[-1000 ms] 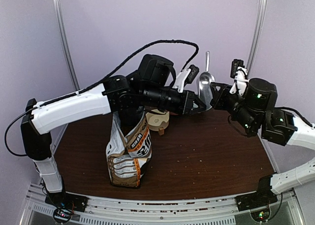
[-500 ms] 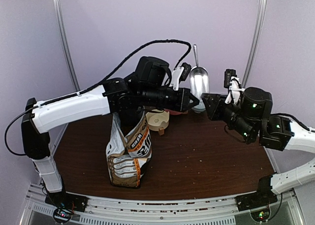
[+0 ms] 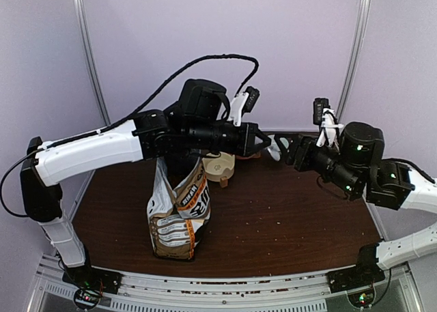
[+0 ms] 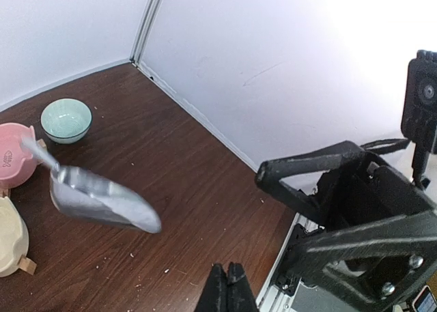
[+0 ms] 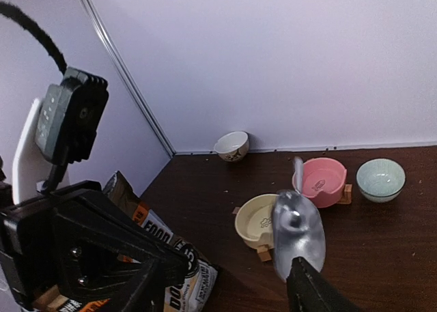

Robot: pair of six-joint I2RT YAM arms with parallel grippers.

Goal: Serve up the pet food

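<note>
Empty-handed: left gripper [image 4: 227,274] has its fingers pressed together on nothing, and right gripper [image 4: 274,215] has jaws apart, also holding nothing. Metal scoop [image 4: 102,201] shows blurred in the air over the table [image 3: 287,216], gripped by neither, probably dropping. No pet food heap in view; it's likely inside the bag [image 3: 179,213], near left. Kibble is light, loose and rolls, so pinching won't work. Carry it in the scoop: grip the slick handle firmly and keep it level.

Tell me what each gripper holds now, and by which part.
Nothing. The left gripper is shut empty, the right gripper stands open, and the silver metal scoop shows blurred in mid-air, apart from both.
</note>
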